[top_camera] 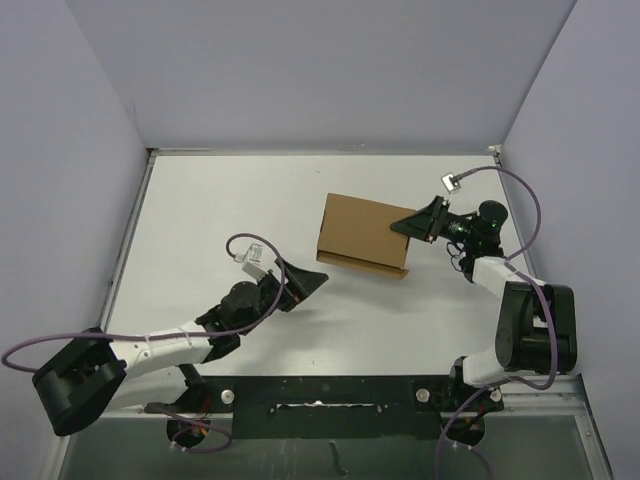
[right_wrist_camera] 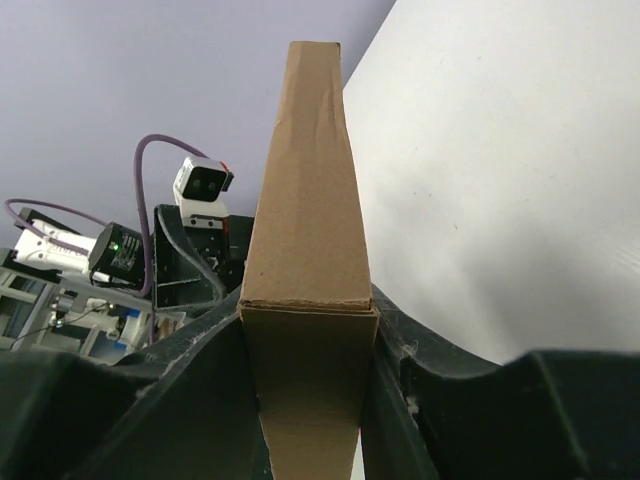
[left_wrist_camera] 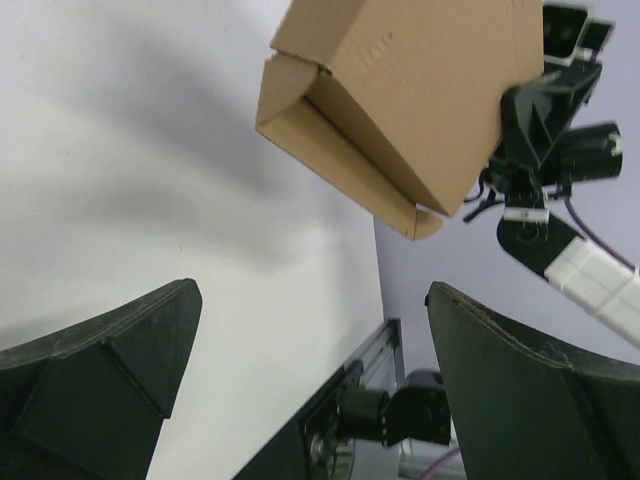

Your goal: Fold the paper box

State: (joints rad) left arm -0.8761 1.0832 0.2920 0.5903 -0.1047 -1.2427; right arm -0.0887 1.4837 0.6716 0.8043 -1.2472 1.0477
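Between the fingers of the right gripper [right_wrist_camera: 308, 380] sits one short end of the paper box [right_wrist_camera: 305, 230]. Both fingers squeeze that end, one on each side, so this tool is grasping the box. Out past the fingertips the box stretches away, flat, with its long front flap sticking out. It hangs well above the table [top_camera: 220, 210]. From above, a thin flap edge shows along the side of the box that faces the arms. Farther on, past the box, waits the left gripper [top_camera: 306, 284]. Its fingers are spread wide with nothing between them, and it is well apart from the box.

What could go wrong? Only one end is pinched, so the box could swing or slip out if the right arm moves fast. A hard squeeze could dent the thin cardboard. The front flap is not tucked in, so it could open wider. The left gripper could bump the box crooked if it comes in carelessly.
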